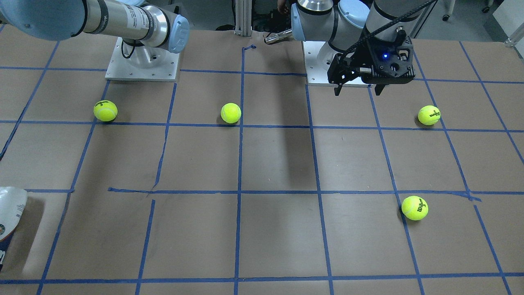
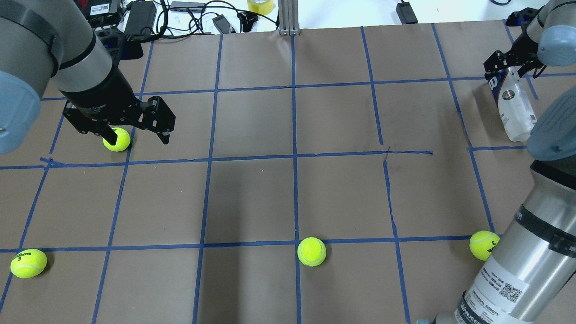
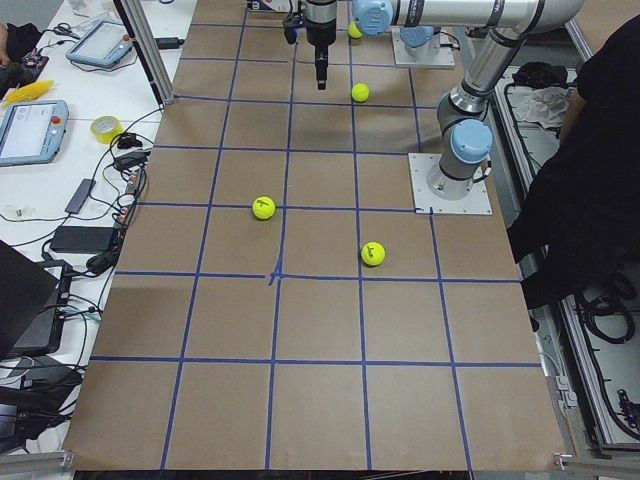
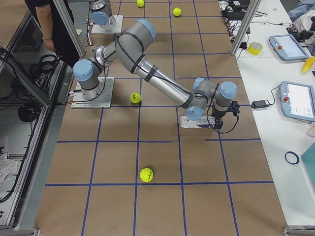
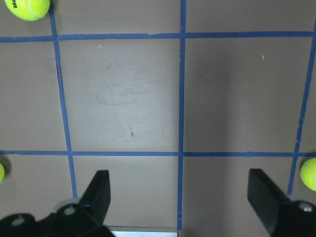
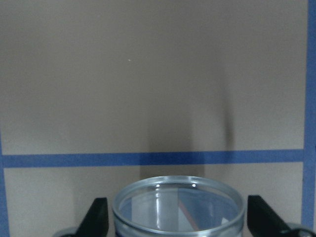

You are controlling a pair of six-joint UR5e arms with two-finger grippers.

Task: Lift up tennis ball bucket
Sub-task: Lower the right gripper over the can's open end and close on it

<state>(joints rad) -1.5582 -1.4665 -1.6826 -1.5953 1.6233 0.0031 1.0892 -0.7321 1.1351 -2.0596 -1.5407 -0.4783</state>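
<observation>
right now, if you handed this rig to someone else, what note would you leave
Left claw: open, empty, hovering over the table.
Right claw: open, one finger on each side of the open end of the tennis ball bucket, which lies on its side at the robot's far right.
Done: right claw lined up on the bucket.
Left: shut on it and lift.

On my desk [image 2: 252, 198], three tennis balls sit in a row near me: left ball [image 2: 28, 263], middle ball [image 2: 312, 251], right ball [image 2: 483, 245]. The fourth ball [image 2: 116, 139] lies farther out, left. The tennis ball bucket [image 2: 515, 108] is far right, its open end between my right tool [image 6: 178, 215] fingers.
</observation>
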